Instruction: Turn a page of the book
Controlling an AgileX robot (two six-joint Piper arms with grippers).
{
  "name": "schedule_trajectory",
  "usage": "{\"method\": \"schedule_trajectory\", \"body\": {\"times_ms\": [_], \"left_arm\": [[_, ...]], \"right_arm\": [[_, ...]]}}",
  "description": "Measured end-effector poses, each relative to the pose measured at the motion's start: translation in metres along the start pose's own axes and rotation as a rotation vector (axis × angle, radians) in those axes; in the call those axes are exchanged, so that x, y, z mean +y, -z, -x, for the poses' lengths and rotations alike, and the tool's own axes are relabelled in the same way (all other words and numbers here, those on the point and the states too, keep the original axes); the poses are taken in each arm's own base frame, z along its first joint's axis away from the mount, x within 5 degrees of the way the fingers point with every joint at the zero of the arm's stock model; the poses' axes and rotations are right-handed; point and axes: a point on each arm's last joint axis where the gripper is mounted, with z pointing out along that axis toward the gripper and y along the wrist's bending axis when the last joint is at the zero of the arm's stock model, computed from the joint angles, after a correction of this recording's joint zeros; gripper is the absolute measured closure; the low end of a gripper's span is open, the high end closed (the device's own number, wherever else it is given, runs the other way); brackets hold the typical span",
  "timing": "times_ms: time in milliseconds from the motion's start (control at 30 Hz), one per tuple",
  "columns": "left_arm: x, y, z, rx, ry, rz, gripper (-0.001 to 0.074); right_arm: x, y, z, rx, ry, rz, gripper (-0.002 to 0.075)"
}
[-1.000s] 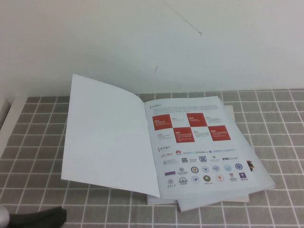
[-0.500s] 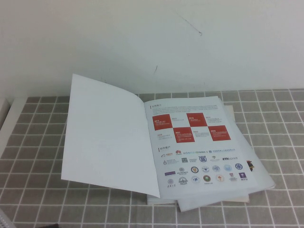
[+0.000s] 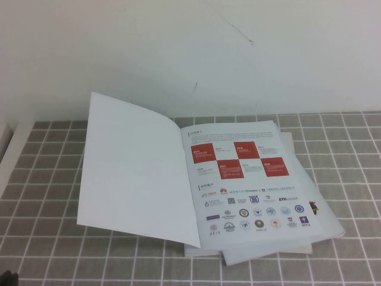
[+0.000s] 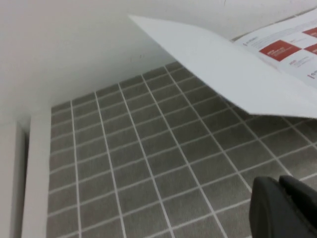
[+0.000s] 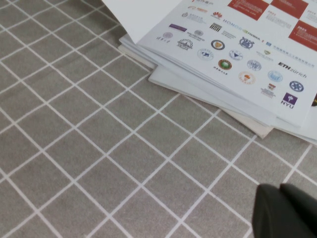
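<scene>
- Lying open near the middle of the high view, the book [image 3: 238, 185] rested on a stack of plain white sheets [image 3: 262, 250] on the grey tiled table [image 3: 47, 179].
- The page [image 3: 134, 173], blank white side up, filled the left half of the book and stood slightly raised; its outer edge reached up toward the white wall [image 3: 178, 47].
- The inner page [image 3: 253, 179], on the right half, showed red boxes in its upper part and rows of small logos below.
- The left gripper [image 4: 290, 208] appeared only as a dark shape in the lower right corner of the left wrist view, above bare tiles and well apart from the page [image 4: 223, 64]; I cannot tell how its fingers stood.
- A dark speck at the lower left corner of the high view could not be identified.
- The right gripper [image 5: 287, 210] showed as a dark shape in the lower right corner of the right wrist view, fingers pressed together on nothing, over bare tiles near the corner of the stack [image 5: 218, 94].
</scene>
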Motion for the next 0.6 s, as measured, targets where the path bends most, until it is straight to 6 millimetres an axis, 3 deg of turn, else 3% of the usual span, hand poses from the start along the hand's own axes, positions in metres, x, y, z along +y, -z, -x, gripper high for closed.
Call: {"method": "schedule_trajectory", "body": {"times_ms": [167, 600], "left_arm": [[-0.005, -0.009, -0.047, -0.002, 0.137, 0.039, 0.0739], [-0.004, -0.007, -0.056, 0.03, 0.081, 0.073, 0.0739]], "right_arm": [[0.0, 0.0, 0.0, 0.0, 0.0, 0.0, 0.0727], [0.0, 0.0, 0.0, 0.0, 0.0, 0.0, 0.0727]]}}
